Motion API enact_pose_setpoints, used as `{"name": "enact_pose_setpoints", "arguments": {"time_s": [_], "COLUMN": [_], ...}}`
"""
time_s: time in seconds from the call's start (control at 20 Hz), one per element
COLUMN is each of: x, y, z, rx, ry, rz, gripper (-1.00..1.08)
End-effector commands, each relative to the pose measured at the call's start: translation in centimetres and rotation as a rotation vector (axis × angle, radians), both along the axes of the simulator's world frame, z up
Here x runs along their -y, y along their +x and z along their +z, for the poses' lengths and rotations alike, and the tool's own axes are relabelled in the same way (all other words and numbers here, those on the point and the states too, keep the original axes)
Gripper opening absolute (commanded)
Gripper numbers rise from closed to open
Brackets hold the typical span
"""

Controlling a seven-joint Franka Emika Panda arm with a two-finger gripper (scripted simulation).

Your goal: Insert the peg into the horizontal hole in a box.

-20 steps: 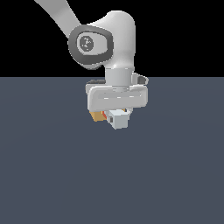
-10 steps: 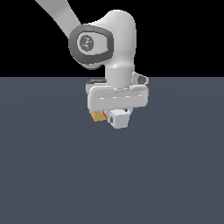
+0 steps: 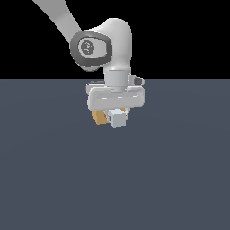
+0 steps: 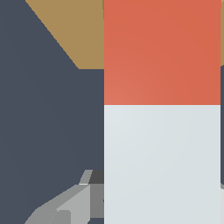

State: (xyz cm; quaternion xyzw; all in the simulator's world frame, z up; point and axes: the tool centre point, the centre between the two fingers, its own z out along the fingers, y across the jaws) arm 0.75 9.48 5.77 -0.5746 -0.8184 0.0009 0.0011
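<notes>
My gripper [image 3: 117, 116] is shut on the peg [image 3: 118, 118], whose light grey-white end faces the exterior camera just below the hand. In the wrist view the peg [image 4: 162, 109] fills much of the picture, its grey-white half nearer and its red-orange half [image 4: 162, 52] reaching towards the tan-orange box [image 4: 74, 35]. In the exterior view the box [image 3: 98, 117] shows just behind the peg, mostly hidden by the hand. The hole is hidden by the peg and the hand. One grey finger [image 4: 72, 205] shows beside the peg.
A flat dark grey-blue floor [image 3: 115, 179] spreads under everything. The white arm [image 3: 99, 45] rises from the hand towards the exterior view's upper left.
</notes>
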Motion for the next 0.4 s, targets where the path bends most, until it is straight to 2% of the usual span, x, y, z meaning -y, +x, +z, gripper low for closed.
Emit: {"name": "enact_pose_setpoints", "arguments": {"time_s": [0.0,0.35], "x": [-1.8,-3.9], "y": [-0.5,-1.2], "z": [0.2,0.3], "rx": [0.004,0.005], "ry": [0.001,0.001], "rz": [0.002,0.002], "gripper": [-1.00,-1.00]}}
